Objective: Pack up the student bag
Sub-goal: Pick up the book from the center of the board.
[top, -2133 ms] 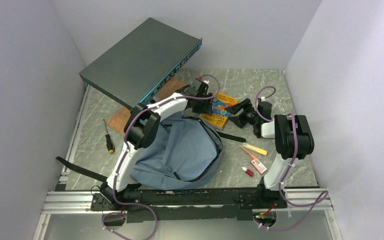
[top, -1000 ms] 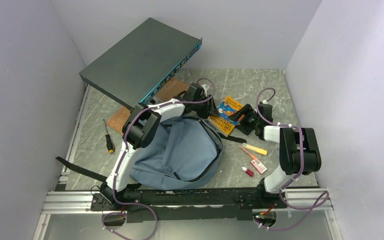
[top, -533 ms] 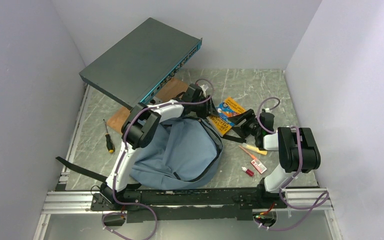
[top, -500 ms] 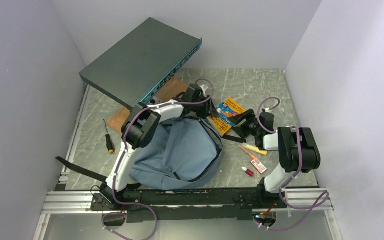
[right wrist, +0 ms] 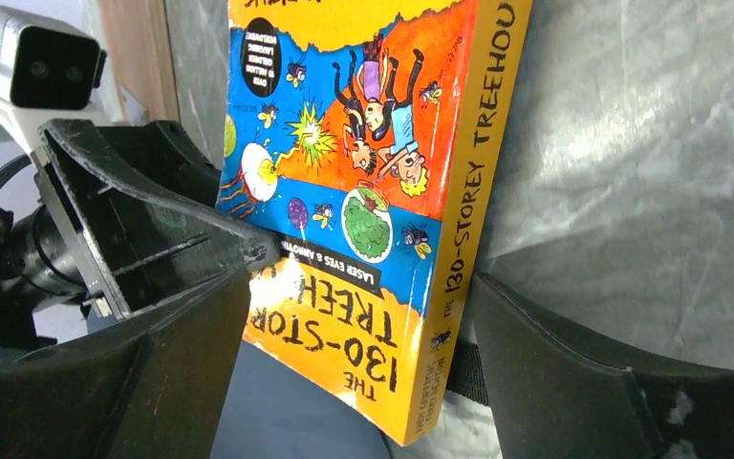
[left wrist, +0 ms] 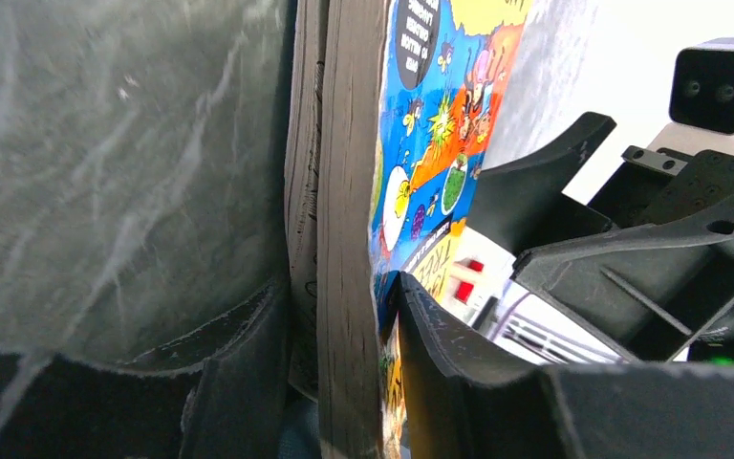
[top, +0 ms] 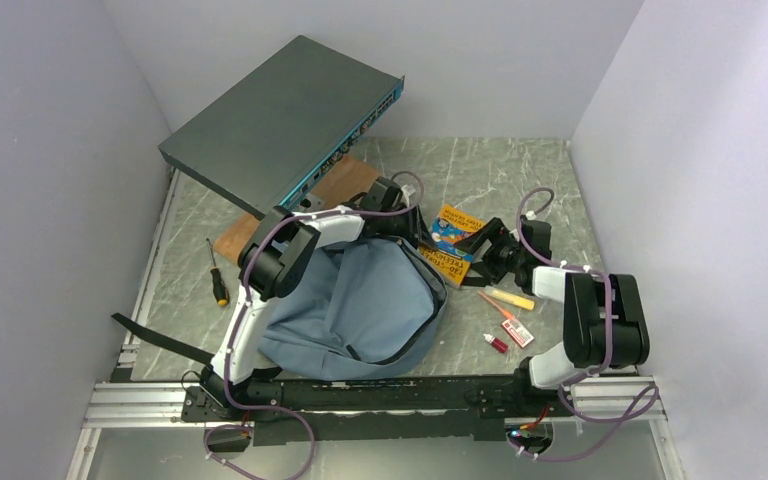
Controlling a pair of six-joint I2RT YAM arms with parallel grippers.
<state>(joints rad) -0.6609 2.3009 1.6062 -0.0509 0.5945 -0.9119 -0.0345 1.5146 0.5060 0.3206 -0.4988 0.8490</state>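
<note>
**Desk:** Where does your bag lie, and how will it handle?

**Caption:** Your soft dusty blue-grey fabric backpack slumps near centre on the grey marbled tabletop, under the left arm. Judge it light and floppy. Its mouth will likely sag, so take hold at the black zipper rim, not the loose cloth.

**Desk:** And your pincers?

**Caption:** Just beyond the bag, your left pincer is clenched across the thickness of the glossy orange-and-blue paperback book. Your right pincer straddles the book's width; it is open, not gripping.

**Desk:** The room?

**Caption:** Pale walls close three sides. A flat dark grey metal box leans at far left, a screwdriver lies left and a yellow marker right. You have little room to swing.
</note>
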